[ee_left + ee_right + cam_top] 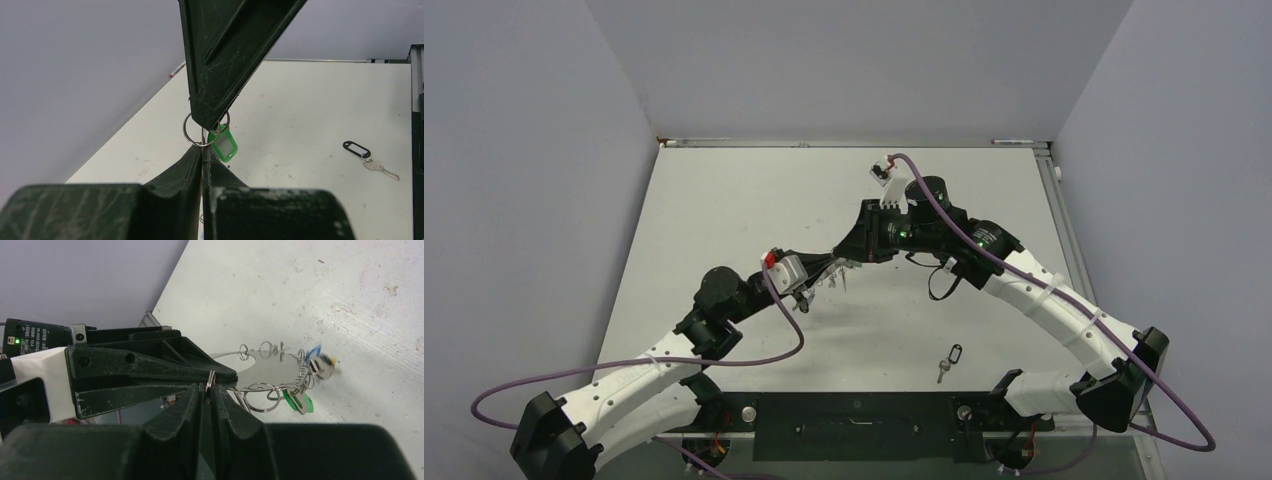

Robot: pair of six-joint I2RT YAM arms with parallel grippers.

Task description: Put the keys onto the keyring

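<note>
Nearest the arm bases, well short of the keyring (226, 355) and off to its right in the overhead view, one loose key (946, 362) with a black tag lies flat on the table (724, 200), not yet threaded.

Farther out, the keyring hangs above the middle of the table between the two arms. The left gripper (202, 156) and the right gripper (207, 392) meet tip to tip at the keyring's near end. Both pairs of jaws are closed, pinching a small ring (184, 130) there. I cannot tell whether that ring belongs to the plate or to a key.

Beyond the jaws a flat plate with small rings along its curved rim reaches away with several keys dangling from it. A green-tagged key (299, 402) hangs low, and a blue and yellowish key (320, 364) sits at the keyring's far end, blurred.

The plate looks flat and stiff, and probably slick in a pinch. It is best held on its flat face, and each key by its broad tag. The hanging keys will likely swing on their small rings.

With both fingertips crowded onto one spot, there is little room beside the keyring's near end, and each arm blocks the other's approach.
</note>
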